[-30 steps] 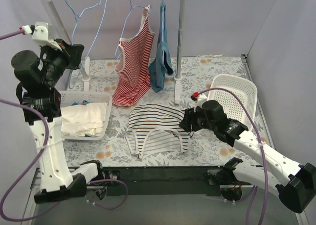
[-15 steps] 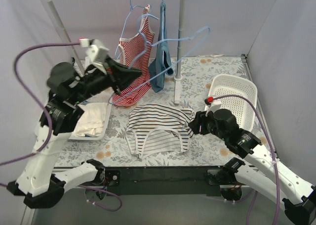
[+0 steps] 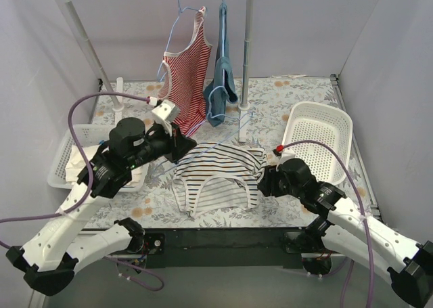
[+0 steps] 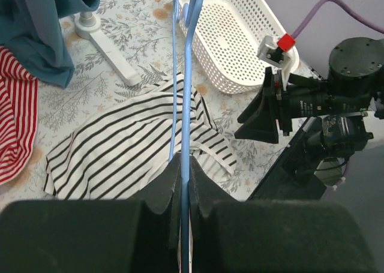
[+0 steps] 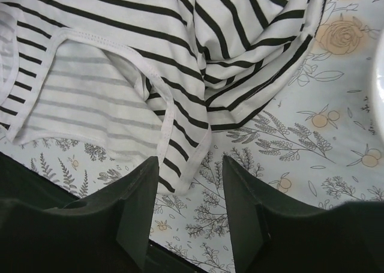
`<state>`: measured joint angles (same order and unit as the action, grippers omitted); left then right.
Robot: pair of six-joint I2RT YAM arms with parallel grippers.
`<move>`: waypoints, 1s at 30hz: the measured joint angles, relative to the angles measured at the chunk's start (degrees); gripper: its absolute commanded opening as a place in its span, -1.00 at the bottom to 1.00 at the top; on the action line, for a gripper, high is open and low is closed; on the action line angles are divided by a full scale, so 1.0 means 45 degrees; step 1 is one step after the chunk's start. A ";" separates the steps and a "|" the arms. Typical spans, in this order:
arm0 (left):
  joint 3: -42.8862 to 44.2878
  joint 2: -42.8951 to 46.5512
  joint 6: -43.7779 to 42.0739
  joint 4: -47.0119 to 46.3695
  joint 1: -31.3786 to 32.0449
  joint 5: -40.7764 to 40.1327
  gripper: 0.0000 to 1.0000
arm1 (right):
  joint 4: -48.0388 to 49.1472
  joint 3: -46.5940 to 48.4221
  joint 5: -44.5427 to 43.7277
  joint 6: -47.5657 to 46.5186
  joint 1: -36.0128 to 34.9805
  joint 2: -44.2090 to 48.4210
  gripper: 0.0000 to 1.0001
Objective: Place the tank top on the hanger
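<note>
Though faint overhead, hanger (image 4: 186, 75) sits clamped.

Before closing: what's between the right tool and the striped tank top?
Nothing. In the right wrist view the tank top reaches into the gap of the open right tool, over floral table cover.

free: bare table (image 3: 291, 95) far right, narrow strip right of tank top (image 3: 216, 176) | obstacles: hanger (image 4: 187, 93) held out over top by left gripper (image 4: 186, 165); rack pole (image 3: 247, 51), red striped top (image 3: 186, 84), blue garment (image 3: 220, 84) behind; white basket (image 3: 318, 135) near right gripper (image 5: 187, 171)
</note>
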<state>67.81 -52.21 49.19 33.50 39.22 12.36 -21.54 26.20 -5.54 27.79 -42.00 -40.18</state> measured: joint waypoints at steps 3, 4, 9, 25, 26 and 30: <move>-0.0491 0.1035 0.0209 0.0457 0.0000 -0.0117 -1.00 | 0.0301 0.0000 -0.0058 0.0175 -0.0670 -0.0665 0.03; -0.0597 0.1292 0.0267 0.0563 0.0000 -0.0146 -1.00 | 0.0423 0.0000 -0.0112 0.0253 -0.1001 -0.0884 0.03; -0.1579 0.2618 0.0835 0.1263 0.0000 -0.0335 -1.00 | 0.0636 0.0000 -0.0952 0.0971 -0.3079 -0.1948 0.02; -0.2608 0.3099 0.1753 0.3079 0.0000 0.0442 -1.00 | 0.0000 0.0748 -0.4391 0.3468 -0.5100 -0.4541 -0.42; -0.2662 0.3055 0.1753 0.3157 0.0000 0.0593 -1.00 | -0.0015 0.0748 -0.4473 0.3502 -0.5100 -0.4503 -0.39; -0.2778 0.2691 0.1739 0.3483 0.0000 0.1093 -1.00 | -0.0141 0.0748 -0.4532 0.3541 -0.5100 -0.4473 -0.11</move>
<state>55.31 -40.10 57.01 49.17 39.22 17.28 -22.17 29.56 -25.93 43.72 -64.95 -60.31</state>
